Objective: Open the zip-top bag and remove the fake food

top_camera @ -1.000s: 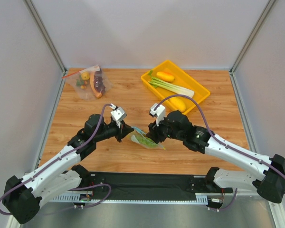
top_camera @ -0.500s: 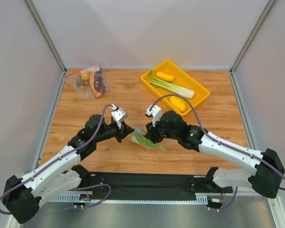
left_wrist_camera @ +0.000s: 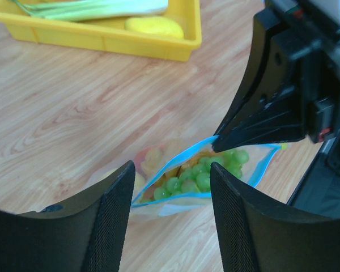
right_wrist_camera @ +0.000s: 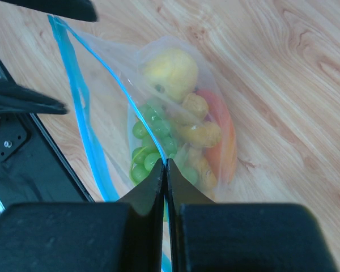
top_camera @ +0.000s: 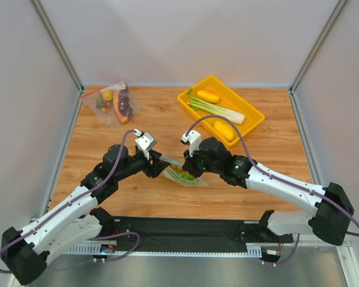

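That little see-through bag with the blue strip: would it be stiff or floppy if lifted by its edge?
Probably floppy: the zip-top bag is thin film that drapes around its contents where the right gripper pinches one lip. The fake food bunched at its bottom would likely make it sag. The round yellow piece may roll once out.

Wooden table (top_camera: 155, 122) carries yellow tray (top_camera: 234, 101), red-strip bag (top_camera: 113, 106), zip-top bag (top_camera: 183, 177).

From above, can see only part of the zip-top bag (top_camera: 197, 182), with parts of the mouth tucked under the left gripper (top_camera: 161, 170) and right gripper (top_camera: 187, 170). Cannot tell the fake food (top_camera: 180, 174) pieces apart there: too small. Can tell apart the contents of the other bag (top_camera: 110, 106) at the far-left corner. Can see only the near side of the yellow tray (left_wrist_camera: 107, 41) in the left wrist view, cropped by the top edge. Cannot get the right gripper sharp in its own wrist view: blurred, cropped at the bottom.
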Controlling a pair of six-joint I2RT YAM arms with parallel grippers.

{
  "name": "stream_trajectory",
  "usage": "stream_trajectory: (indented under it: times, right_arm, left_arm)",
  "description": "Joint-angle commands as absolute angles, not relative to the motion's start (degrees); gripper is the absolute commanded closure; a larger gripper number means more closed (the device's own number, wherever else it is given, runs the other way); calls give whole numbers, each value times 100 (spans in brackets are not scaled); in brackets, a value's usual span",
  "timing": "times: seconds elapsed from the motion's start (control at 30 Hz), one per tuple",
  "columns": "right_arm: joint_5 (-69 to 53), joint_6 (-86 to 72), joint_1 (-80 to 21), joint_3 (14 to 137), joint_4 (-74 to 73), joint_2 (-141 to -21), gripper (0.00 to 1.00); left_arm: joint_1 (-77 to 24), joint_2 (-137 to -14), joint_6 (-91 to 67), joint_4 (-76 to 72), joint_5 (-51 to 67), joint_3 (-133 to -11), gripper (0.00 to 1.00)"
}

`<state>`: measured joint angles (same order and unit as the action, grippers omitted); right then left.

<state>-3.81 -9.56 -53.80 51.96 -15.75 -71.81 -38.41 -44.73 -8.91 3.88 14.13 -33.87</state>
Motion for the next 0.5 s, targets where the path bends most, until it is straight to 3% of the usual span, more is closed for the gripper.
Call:
stream_trajectory:
  times: [0.0,0.17,0.3,0.47]
  right_arm:
    - [-10,-1414,-5361,5546,-1459,-7286,100]
    - [352,-1678,-5361,5739,-1476,-7444,100]
    - [536,-1819,-5361,5923,-1538,-7567,100]
    - [536,-1916,-5370,5977,-1468,-7638,100]
  left_arm:
    - [-3937,-4158,-1343,501,827,-3788,37]
    - [-4016,-4472,-1897,1238,449,-4209,40]
    - [-4104,-4816,-2442,1783,404,-4403,50]
    - [-4236,-5088,-2821,2030,387,-4403,54]
